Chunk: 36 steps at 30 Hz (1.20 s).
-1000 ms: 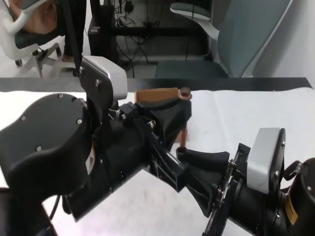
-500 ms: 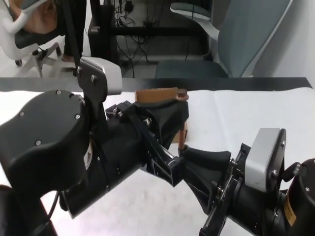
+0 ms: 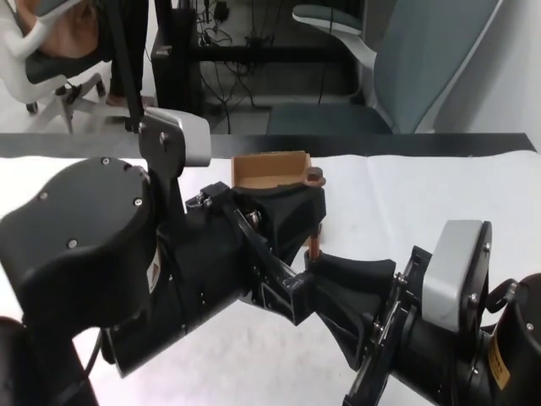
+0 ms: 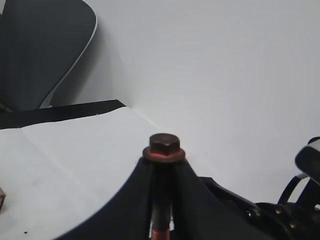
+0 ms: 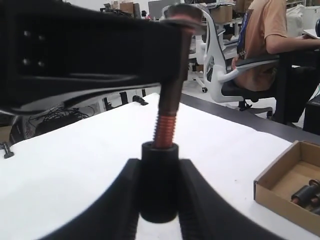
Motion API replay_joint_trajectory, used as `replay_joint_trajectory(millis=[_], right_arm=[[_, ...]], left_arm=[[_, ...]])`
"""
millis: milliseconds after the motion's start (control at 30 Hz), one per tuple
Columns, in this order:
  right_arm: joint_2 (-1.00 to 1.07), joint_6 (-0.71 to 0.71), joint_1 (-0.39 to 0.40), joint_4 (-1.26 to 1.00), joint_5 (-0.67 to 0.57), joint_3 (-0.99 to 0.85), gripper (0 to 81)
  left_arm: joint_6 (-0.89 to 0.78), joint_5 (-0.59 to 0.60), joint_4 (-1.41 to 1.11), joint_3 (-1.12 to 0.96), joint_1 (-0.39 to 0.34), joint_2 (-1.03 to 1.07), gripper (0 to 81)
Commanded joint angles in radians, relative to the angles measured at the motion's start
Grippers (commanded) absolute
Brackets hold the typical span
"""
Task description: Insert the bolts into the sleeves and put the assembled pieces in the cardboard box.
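My left gripper (image 4: 162, 175) is shut on a copper-coloured bolt (image 4: 164, 148), gripping it just under the hex head so it hangs upright. Directly below, my right gripper (image 5: 159, 192) is shut on a black sleeve (image 5: 159, 180) that stands upright. The bolt's threaded end (image 5: 165, 129) sits in the sleeve's top opening. In the high view the bolt (image 3: 314, 241) and both grippers meet above the middle of the bench. The cardboard box (image 3: 269, 169) lies just behind them. In the right wrist view the box (image 5: 280, 192) holds dark assembled pieces (image 5: 306, 192).
A white sheet (image 3: 423, 194) covers the bench, with a black strip (image 3: 380, 144) along its far edge. Office chairs (image 3: 423, 68) and desk legs stand on the floor beyond. Both arm bodies crowd the near half of the bench.
The left arm has come down with the bolt, so the bolt head sits lower and its threaded tip has reached the sleeve's mouth. The right gripper has barely moved.
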Motion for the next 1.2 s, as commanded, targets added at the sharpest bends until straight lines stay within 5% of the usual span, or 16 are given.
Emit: replay_joint_trajectory(millis=[0, 200, 267, 533, 600, 700, 733, 967, 1167], right_arm=[[-0.004, -0.004, -0.001, -0.032, 0.019, -0.003, 0.6], [-0.004, -0.004, -0.001, -0.032, 0.019, -0.003, 0.6], [-0.004, -0.004, -0.001, -0.032, 0.03, -0.003, 0.6], [-0.004, -0.048, -0.002, 0.029, 0.172, -0.003, 0.6], [-0.004, -0.048, -0.006, 0.069, 0.2, -0.003, 0.6], [-0.004, -0.048, -0.027, 0.132, 0.191, -0.029, 0.6], [-0.004, -0.048, -0.038, 0.165, 0.191, -0.049, 0.6], [0.063, -0.154, -0.133, 0.424, 0.191, -0.235, 0.6], [0.261, -0.152, -0.244, 0.477, 0.131, -0.424, 0.6]], left_arm=[[-0.016, 0.06, 0.03, 0.001, -0.001, -0.013, 4.8], [-0.019, 0.09, 0.067, 0.001, -0.001, -0.013, 58.9], [-0.019, 0.09, 0.067, 0.001, -0.001, -0.013, 70.0], [-0.02, 0.058, 0.044, -0.001, 0.0, -0.113, 70.0], [0.012, 0.033, 0.061, -0.001, 0.0, -0.166, 57.5], [0.096, -0.032, 0.14, -0.001, 0.0, -0.274, 10.5], [0.133, -0.069, 0.176, -0.001, 0.0, -0.307, 2.1], [0.373, -0.604, 0.575, -0.001, 0.0, -0.603, 1.8], [0.383, -0.685, 0.828, -0.001, 0.0, -0.77, 1.8]])
